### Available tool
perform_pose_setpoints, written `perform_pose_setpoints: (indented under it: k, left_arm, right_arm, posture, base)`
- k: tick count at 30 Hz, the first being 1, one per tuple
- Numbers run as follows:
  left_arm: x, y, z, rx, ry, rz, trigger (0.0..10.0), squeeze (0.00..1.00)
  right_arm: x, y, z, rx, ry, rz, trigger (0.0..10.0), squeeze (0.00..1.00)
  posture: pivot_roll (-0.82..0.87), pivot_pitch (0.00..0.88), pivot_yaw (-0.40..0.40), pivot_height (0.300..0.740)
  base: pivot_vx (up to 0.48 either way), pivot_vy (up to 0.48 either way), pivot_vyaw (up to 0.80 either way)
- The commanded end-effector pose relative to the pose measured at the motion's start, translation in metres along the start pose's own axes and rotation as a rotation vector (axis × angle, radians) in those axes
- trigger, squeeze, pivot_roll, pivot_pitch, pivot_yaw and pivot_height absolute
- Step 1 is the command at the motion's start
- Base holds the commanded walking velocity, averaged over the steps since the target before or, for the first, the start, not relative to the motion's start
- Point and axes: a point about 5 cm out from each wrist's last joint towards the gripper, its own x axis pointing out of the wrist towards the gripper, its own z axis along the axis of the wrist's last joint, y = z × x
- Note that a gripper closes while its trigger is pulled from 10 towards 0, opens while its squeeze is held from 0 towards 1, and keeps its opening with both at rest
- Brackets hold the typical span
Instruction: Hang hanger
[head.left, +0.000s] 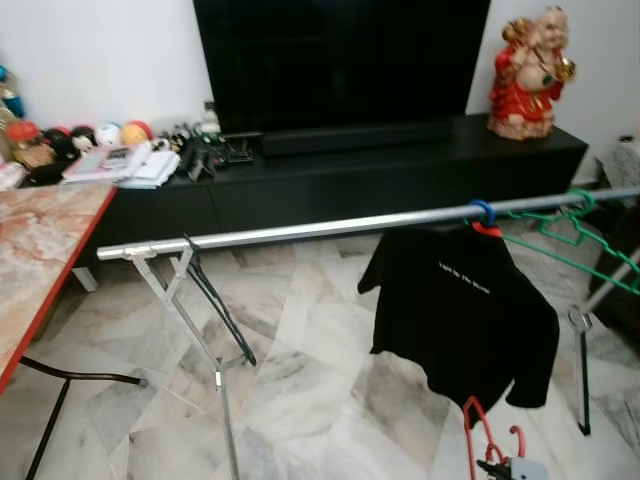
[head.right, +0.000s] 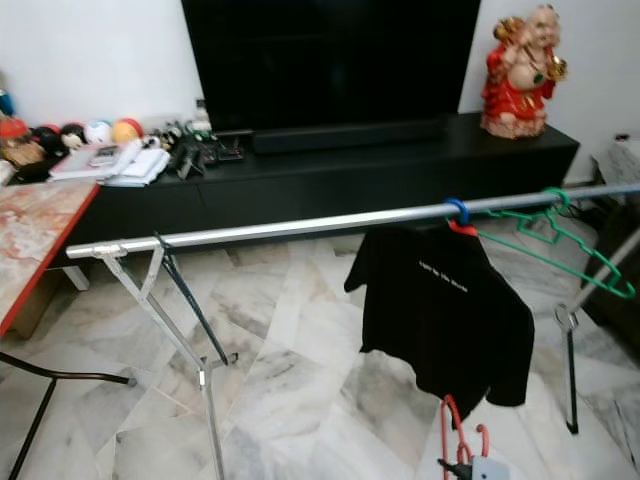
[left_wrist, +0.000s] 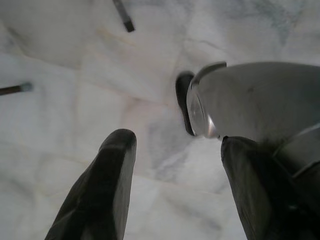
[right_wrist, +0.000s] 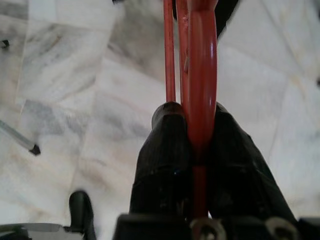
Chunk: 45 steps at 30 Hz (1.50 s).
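A silver clothes rail (head.left: 330, 227) crosses the room on folding legs. A black T-shirt (head.left: 462, 305) hangs from it on a hanger with a blue hook (head.left: 483, 211), and an empty green hanger (head.left: 575, 230) hangs further right. My right gripper (right_wrist: 192, 117) is shut on a red hanger (head.left: 482, 428), held low in front of the shirt's hem at the bottom of the eye views. My left gripper (left_wrist: 175, 145) hangs open over the marble floor, nothing between its fingers (left_wrist: 112, 170).
A black TV console (head.left: 350, 170) with a red figurine (head.left: 527, 70) and clutter stands behind the rail. A marble-topped table (head.left: 40, 260) with a red edge is at the left. The rail's stand legs (head.left: 200, 350) spread over the floor.
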Motion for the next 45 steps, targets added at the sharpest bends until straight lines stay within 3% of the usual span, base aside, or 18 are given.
perform_pose_setpoints:
  k: [1, 17, 36, 45]
  left_arm:
    - [-0.001, 0.003, -0.008, 0.006, 0.032, 0.006, 10.0, 0.00]
    - [-0.002, 0.003, -0.011, -0.010, 0.039, 0.013, 10.0, 0.00]
    - [-0.002, 0.003, -0.012, -0.019, 0.024, 0.017, 10.0, 0.00]
    - [-0.002, 0.004, -0.008, -0.019, 0.015, 0.022, 10.0, 0.00]
  right_arm:
    - [0.001, 0.010, 0.001, -0.015, -0.008, 0.043, 10.0, 0.00]
    - [0.001, 0.020, -0.001, -0.065, -0.003, 0.108, 10.0, 0.00]
    - [0.001, 0.011, -0.002, -0.041, 0.006, 0.060, 10.0, 0.00]
    - [0.007, 0.016, 0.026, -0.030, -0.091, 0.084, 10.0, 0.00]
  posture:
    - [0.14, 0.034, -0.036, 0.740]
    - [0.14, 0.038, -0.035, 0.740]
    - [0.14, 0.043, -0.034, 0.740]
    - [0.13, 0.043, -0.034, 0.740]
  base:
    - [0.300, 0.000, 0.47]
    - [0.125, 0.000, 0.76]
    - [0.000, 0.000, 0.00]
    - [0.000, 0.000, 0.00]
